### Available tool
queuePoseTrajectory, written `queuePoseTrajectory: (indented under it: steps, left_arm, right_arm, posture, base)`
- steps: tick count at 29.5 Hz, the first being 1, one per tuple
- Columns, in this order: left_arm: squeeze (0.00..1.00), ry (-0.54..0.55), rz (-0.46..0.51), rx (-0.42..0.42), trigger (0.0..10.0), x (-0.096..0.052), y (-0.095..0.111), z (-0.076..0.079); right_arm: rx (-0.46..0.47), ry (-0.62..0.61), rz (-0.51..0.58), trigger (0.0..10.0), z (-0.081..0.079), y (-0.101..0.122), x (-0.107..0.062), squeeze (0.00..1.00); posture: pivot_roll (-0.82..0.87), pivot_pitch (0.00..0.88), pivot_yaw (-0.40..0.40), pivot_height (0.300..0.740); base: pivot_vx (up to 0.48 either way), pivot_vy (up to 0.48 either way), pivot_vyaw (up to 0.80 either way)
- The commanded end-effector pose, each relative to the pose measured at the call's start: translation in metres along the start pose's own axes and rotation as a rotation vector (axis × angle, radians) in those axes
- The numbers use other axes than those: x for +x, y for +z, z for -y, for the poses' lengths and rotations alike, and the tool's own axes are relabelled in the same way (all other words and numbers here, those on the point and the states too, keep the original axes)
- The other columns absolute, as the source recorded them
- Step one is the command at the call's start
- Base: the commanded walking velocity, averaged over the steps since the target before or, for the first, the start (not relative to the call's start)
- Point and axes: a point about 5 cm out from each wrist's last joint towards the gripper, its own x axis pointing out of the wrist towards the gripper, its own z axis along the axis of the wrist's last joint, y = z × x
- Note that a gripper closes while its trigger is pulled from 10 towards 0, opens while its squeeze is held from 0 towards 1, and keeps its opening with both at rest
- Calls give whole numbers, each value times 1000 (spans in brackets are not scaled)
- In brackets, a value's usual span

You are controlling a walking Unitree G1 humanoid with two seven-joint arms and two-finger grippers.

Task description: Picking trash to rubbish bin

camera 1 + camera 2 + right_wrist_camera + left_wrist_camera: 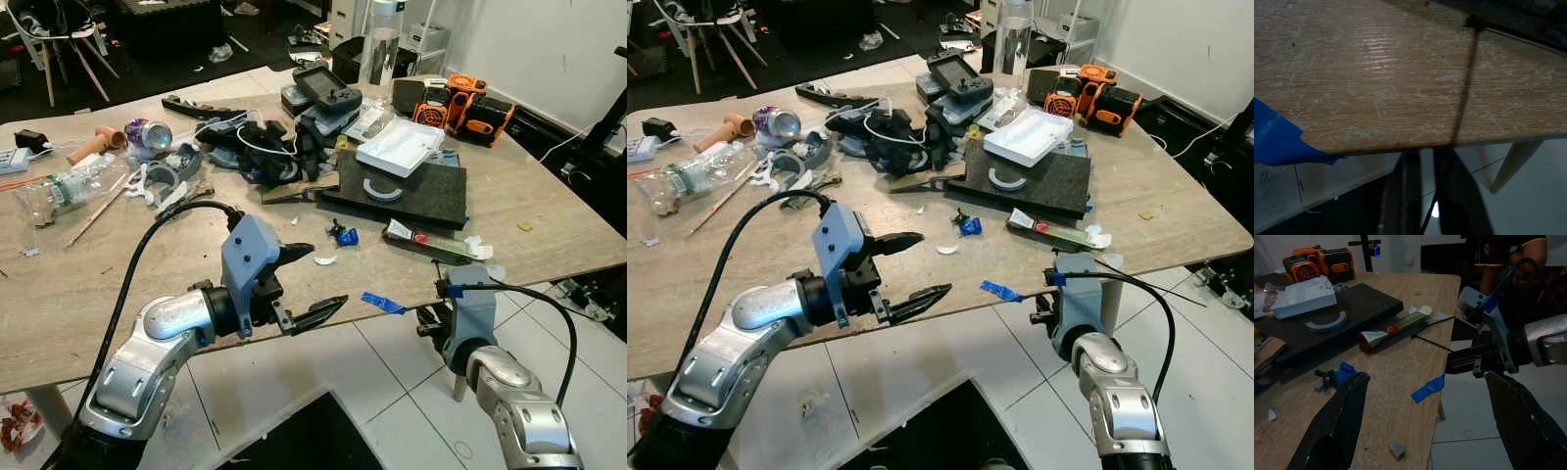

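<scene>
The right gripper [1425, 196] – fingers pinched on a thin black cable tie [1431, 342] at the table [78, 313] edge – could lose so thin a strand as it lifts.

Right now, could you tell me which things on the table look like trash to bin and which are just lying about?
Likely trash:
blue tape strip
crushed plastic bottle
drink can
squeezed tube

Lying about:
orange tool
white tray
black foam mat
handheld controller
</scene>
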Motion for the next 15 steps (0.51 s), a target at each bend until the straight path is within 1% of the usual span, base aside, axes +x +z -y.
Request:
queuePoseTrajectory:
  steps: [1,9,15]
  left_arm:
    - [0,-27,-6,-11,10000,-2,-1,5]
    - [0,-40,-17,-15,10000,-4,-2,6]
    - [0,-55,-27,-17,10000,-6,-3,7]
  right_arm:
    - [8,8,15,0,-2,1,0,0]
    - [12,18,11,0,-4,-1,-2,0]
    - [32,53,-3,0,-12,-5,-8,0]
  posture:
    - [-1,170,47,740]
    - [0,159,44,740]
    - [5,145,43,740]
  base:
    - [0,0,0]
    - [0,0,0]
    - [0,0,0]
